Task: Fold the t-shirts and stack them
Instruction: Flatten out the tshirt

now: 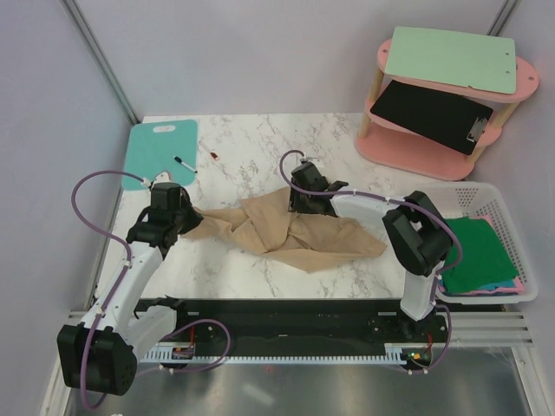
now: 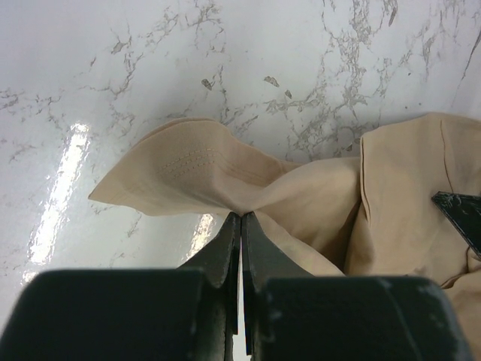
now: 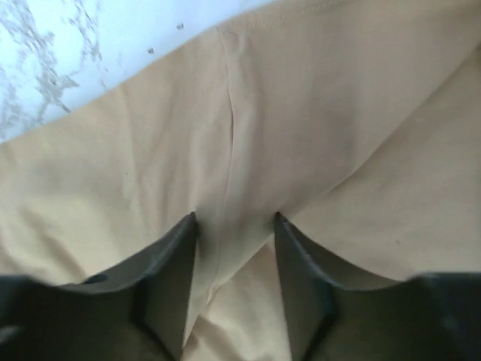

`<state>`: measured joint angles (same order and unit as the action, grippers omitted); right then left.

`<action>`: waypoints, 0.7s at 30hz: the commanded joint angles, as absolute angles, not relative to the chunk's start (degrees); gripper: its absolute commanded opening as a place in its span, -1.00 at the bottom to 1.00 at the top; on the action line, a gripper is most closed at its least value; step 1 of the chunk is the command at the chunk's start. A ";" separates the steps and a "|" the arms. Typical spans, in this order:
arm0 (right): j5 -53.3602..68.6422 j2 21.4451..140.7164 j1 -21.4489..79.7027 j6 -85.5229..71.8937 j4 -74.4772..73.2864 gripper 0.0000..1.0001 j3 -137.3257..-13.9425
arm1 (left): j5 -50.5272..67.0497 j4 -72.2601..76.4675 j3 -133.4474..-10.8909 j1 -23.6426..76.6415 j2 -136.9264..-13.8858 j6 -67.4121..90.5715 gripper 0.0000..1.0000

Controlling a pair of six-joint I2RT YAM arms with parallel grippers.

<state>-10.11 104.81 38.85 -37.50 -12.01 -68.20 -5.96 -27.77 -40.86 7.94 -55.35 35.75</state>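
Tan t-shirt (image 1: pixel 295 234) crumpled mid-table | white basket (image 1: pixel 475 187) right | pink shelf (image 1: pixel 409 152) behind

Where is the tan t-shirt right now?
Top view: the tan t-shirt lies crumpled mid-table, its left end pinched by the left arm's fingers, the white basket to its right.

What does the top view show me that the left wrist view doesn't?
Only the top view: the whole tan shirt lying crumpled between both arms, the right pincer at its far edge, a basket holding folded green cloth, a pink shelf and a teal board. Only the left wrist view: the left pincer shut on a fold of the shirt, and stitching along a hem. Both: the shirt on the marble table.
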 commanded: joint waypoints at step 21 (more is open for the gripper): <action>-23.55 64.80 37.79 -36.99 -7.29 -1.00 -53.28 | -10.11 -28.91 -44.82 7.56 -53.79 33.66 -0.96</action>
